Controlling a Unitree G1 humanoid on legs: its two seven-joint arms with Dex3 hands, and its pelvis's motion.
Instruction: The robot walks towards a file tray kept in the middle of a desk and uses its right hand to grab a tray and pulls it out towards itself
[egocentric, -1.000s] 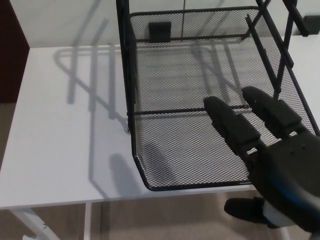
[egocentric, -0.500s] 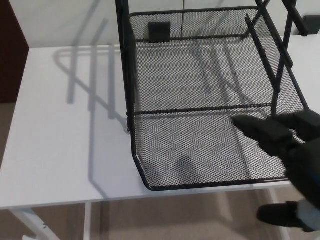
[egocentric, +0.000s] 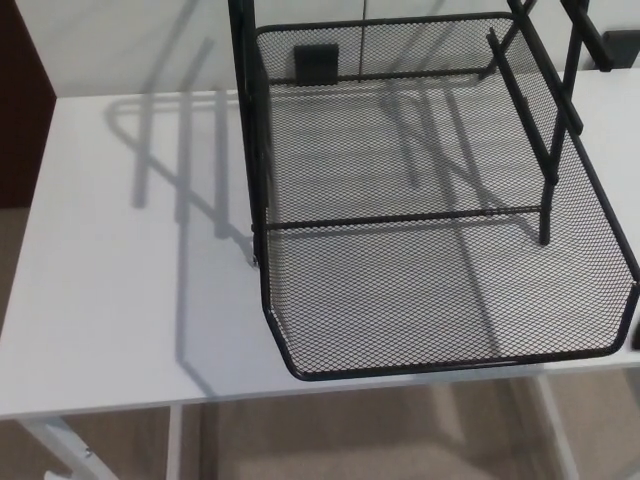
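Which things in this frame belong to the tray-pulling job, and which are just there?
Job:
mesh tray, pulled out toward the desk's front edge
file tray frame
white desk

Just there:
black clip behind the mesh
carpeted floor

no readable text, labels, brands or numbers on anything

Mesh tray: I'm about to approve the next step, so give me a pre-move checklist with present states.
1. Mesh tray pulled forward, front rim reaching the desk edge: ok.
2. Tray level, not tipping: ok.
3. Tray empty, nothing to spill: ok.
4. Frame uprights standing on the desk: ok.
5. Right hand position and state: cannot tell; only a dark sliver shows at the picture's right edge.
6. Left hand clear of the tray: cannot tell, not in view.
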